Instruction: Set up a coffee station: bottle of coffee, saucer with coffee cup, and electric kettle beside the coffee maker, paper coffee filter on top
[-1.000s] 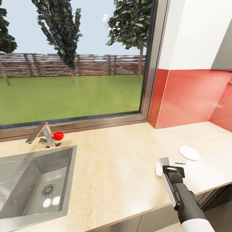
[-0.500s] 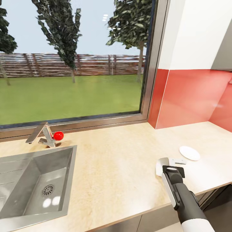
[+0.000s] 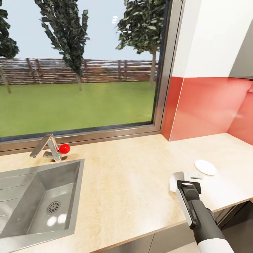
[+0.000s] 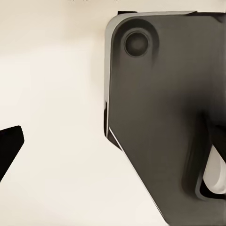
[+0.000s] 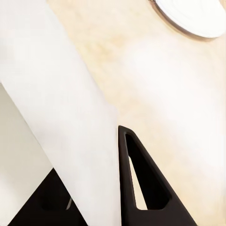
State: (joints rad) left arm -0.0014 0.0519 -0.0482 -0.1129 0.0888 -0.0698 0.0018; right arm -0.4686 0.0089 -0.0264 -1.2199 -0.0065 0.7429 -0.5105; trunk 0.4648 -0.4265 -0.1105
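My right gripper [image 3: 184, 178] hovers low over the beige countertop [image 3: 133, 175] near its front edge, shut on a white paper coffee filter [image 3: 174, 181]. In the right wrist view the filter [image 5: 61, 94] spreads as a broad white sheet beside one black finger [image 5: 141, 183]. A small white saucer [image 3: 206, 167] lies flat on the counter just beyond and to the right of that gripper, its rim also in the right wrist view [image 5: 193, 14]. The left wrist view has one black fingertip [image 4: 8, 146] against a pale surface, beside the robot's own dark grey body [image 4: 160, 117].
A steel sink [image 3: 31, 203] is set into the counter at the left, with a faucet [image 3: 44, 147] and its red knob [image 3: 64, 148] behind it. A large window [image 3: 80, 70] backs the counter. A red backsplash [image 3: 207, 105] rises at the right.
The head view has shifted slightly, so the whole picture sits a little differently. The gripper, filter and saucer keep their places on the counter.
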